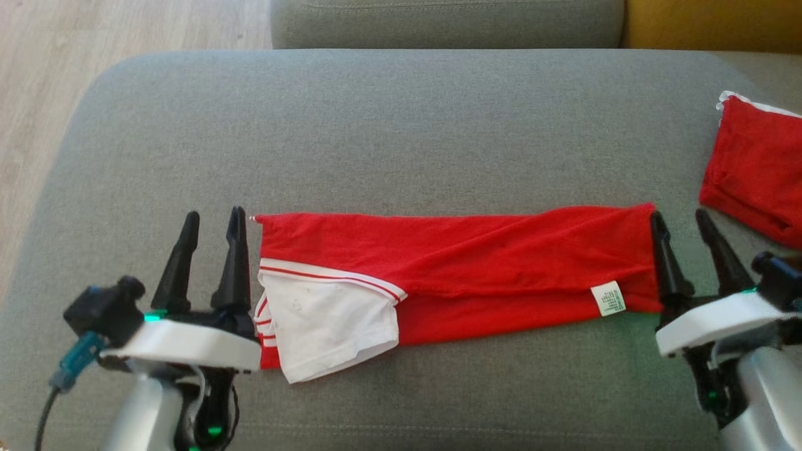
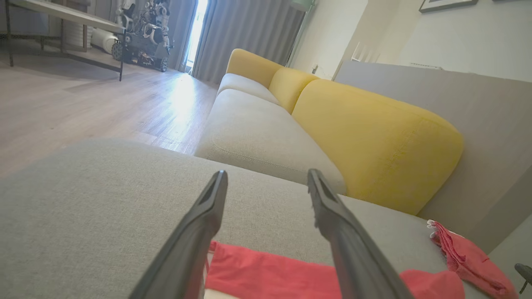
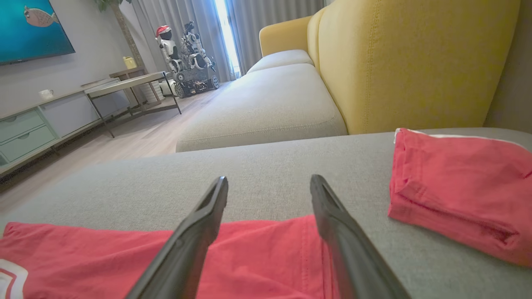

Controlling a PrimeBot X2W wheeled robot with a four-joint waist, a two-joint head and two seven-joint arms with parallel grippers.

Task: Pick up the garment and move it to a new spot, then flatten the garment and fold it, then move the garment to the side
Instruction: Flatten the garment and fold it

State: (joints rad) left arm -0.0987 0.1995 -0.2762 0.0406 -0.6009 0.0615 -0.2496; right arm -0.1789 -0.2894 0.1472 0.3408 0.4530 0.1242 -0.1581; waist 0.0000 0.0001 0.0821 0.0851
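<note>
While both grippers stand released with nothing between their jaws, the red garment (image 1: 476,263) lies folded into a long, narrow band on the grey sofa cushion (image 1: 401,125), nearer the robot than the cushion's middle. Its long axis runs straight across the head view, from the robot's left to its right. The left end carries a white sleeve (image 1: 332,332) trimmed with red stripes, which lies over the near edge of the band and points toward the robot. The right end bears a small white care label (image 1: 608,298) close to the near edge. The far edge of the band is almost straight, with a few diagonal creases in the cloth below it. The left gripper (image 1: 214,214) sits just beside the left end, jaws spread and pointing away from the robot, its inner jaw next to the garment's far left corner. The right gripper (image 1: 678,215) sits at the right end in the same way, jaws spread, its inner jaw at the far right corner. In the right wrist view the red cloth lies under and between the jaws. A second red garment (image 1: 758,169), folded into a compact stack, rests apart on the cushion's right side.
</note>
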